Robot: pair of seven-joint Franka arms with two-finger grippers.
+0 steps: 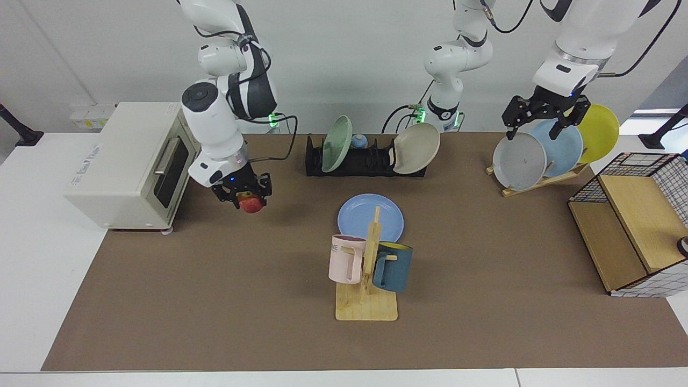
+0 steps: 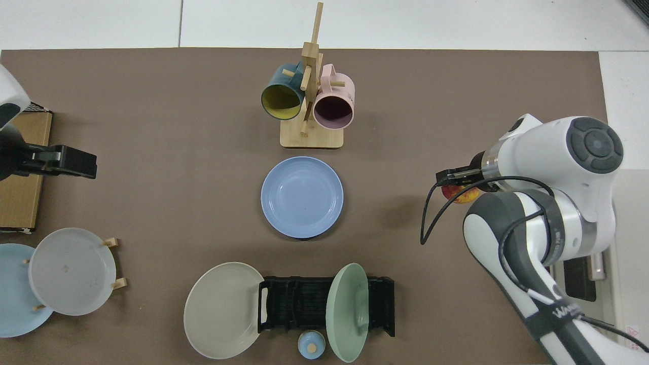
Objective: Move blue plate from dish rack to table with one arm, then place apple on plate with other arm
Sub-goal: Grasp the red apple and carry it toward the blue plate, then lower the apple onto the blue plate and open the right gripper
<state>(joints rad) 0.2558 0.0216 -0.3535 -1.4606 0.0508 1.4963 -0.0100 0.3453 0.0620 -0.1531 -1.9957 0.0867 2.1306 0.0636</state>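
Right arm held the apple off the table; blue plate flat on the mat.

Right gripper [image 1: 245, 196] pointed down, clamped on the apple [image 1: 250, 204], raised above the table [image 1: 215, 301] beside the toaster oven [image 1: 126, 164], well apart from the blue plate [image 1: 364, 216]. Plate lay between the dish rack [image 1: 365, 160] and the mug tree [image 1: 370, 269]. Left arm waited, its gripper [image 1: 544, 117] spread wide and empty high in front of the plates on the wooden stand [image 1: 537, 183].

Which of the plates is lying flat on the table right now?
Only the blue plate, flat on the mat behind the mug tree. The others lean in racks.
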